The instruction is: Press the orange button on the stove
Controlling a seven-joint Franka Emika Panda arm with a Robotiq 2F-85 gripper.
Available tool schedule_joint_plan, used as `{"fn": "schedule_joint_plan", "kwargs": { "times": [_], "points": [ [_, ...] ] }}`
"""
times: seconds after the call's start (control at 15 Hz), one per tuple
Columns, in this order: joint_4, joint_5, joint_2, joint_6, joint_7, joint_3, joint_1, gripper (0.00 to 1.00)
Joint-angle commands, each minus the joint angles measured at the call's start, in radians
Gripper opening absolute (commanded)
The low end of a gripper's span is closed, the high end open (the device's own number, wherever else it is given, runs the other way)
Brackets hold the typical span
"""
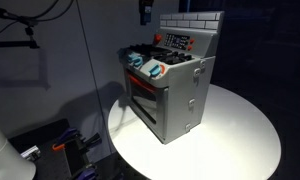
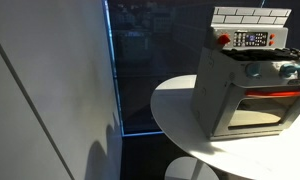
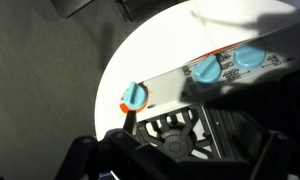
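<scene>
The grey toy stove point(image 1: 175, 95) stands on a round white table point(image 1: 240, 135); it also shows in an exterior view point(image 2: 225, 100). The tiny orange button point(image 2: 225, 40) sits on the brick-backed panel, right of the small display. My gripper point(image 1: 145, 10) hangs above the stove's front, apart from it. In the wrist view the dark blurred fingers point(image 3: 180, 168) frame a black burner point(image 3: 175, 140) and look spread apart with nothing between them. Blue-and-orange dial knobs point(image 3: 135, 95) line the stove's front edge. The orange button is out of the wrist view.
The table's edge point(image 3: 110, 70) drops to a dark floor. A glass partition point(image 2: 140, 70) and a pale wall point(image 2: 50, 90) stand beside the table. Cables hang in the air and dark equipment point(image 1: 60, 145) sits beside the table.
</scene>
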Motion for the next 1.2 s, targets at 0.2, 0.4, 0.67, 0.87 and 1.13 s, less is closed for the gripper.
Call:
{"fn": "schedule_joint_plan", "kwargs": {
  "times": [0.2, 0.4, 0.67, 0.87, 1.13],
  "points": [
    [-0.032, 0.055, -0.132, -0.026, -0.177, 0.008, -0.003, 1.0],
    [-0.048, 0.101, -0.193, -0.037, -0.266, 0.004, -0.001, 1.0],
    [-0.056, 0.158, -0.252, -0.095, -0.347, 0.001, 0.001, 1.0],
    [-0.061, 0.165, -0.274, -0.122, -0.363, 0.006, -0.003, 1.0],
    [-0.049, 0.151, -0.255, -0.113, -0.344, 0.015, -0.008, 1.0]
  ]
}}
